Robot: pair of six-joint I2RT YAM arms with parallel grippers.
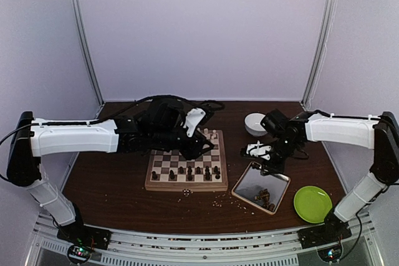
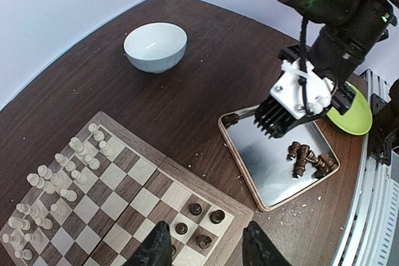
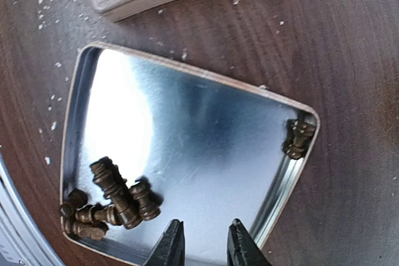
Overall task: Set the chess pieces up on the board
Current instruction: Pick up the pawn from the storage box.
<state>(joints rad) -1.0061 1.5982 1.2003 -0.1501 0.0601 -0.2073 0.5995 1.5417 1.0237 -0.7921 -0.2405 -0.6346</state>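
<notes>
A dark brown wooden table (image 1: 112,185) filled the booth. Plain pale lilac walls closed it in: a far wall (image 1: 206,29), a left wall (image 1: 37,42) and a right wall (image 1: 368,35). Slim metal uprights (image 1: 84,42) marked the far corners. A ribbed metal rail (image 1: 206,244) ran along the near edge. The light was soft and even.

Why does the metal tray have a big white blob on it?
Right wrist view: that blob is glare, light bouncing off the shiny rectangular metal tray. Left wrist view: the tray shines more softly, and the dark brown wooden chess pieces lying in it look sharp. Top view: everything is small and slightly fuzzy.
</notes>
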